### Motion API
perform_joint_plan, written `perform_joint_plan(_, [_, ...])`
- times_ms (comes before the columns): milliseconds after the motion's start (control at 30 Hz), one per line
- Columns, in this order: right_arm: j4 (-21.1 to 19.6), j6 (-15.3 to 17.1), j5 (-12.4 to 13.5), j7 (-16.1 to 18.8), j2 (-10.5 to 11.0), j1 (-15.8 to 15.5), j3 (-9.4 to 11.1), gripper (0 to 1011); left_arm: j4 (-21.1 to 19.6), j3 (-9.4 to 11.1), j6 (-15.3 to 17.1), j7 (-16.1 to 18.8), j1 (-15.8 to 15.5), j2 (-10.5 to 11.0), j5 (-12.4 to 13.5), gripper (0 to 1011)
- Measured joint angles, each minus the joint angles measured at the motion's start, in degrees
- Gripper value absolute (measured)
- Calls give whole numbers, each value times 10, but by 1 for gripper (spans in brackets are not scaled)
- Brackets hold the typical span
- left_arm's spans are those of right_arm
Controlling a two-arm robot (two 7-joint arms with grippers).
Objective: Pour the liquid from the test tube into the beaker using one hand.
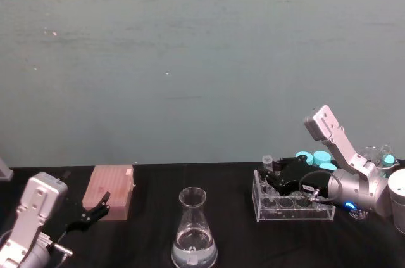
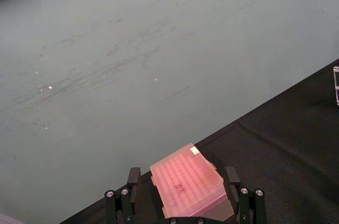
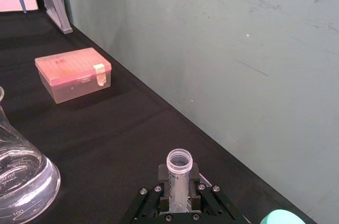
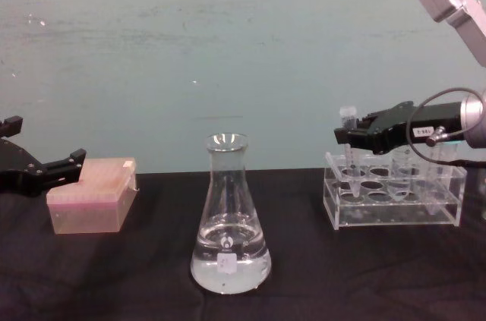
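Head view is taken from above, angled down across the black-covered desk (image 1: 240,242) toward the grey-green wall (image 1: 202,59). Chest view is set lower, side-on, close. The tall clear glass conical beaker (image 4: 229,222) is shared by both. The pink lidded plastic box (image 2: 189,188) is seen close by the left wrist view, farther by the right.

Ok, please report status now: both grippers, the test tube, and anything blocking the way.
Right gripper shut on slim clear test tube, over clear acrylic rack. Left gripper open, idle beside pink box. Path to glass conical beaker unobstructed.
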Motion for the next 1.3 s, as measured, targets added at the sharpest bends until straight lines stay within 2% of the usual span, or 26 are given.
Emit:
perform_joint_plan(567, [2, -2, -2, 2, 0, 1, 0, 225, 0, 0, 0, 0, 0, 0, 0, 1000])
perform_joint_plan(1000, [1, -1, -1, 1, 0, 1, 0, 646, 0, 0, 0, 0, 0, 0, 0, 1000])
perform_joint_plan(1200, [1, -1, -1, 1, 0, 1, 0, 801, 0, 0, 0, 0, 0, 0, 0, 1000])
perform_joint_plan(1233, [1, -1, -1, 1, 0, 1, 0, 873, 0, 0, 0, 0, 0, 0, 0, 1000])
perform_joint_plan(1300, [1, -1, -1, 1, 0, 1, 0, 902, 0, 0, 0, 0, 0, 0, 0, 1000])
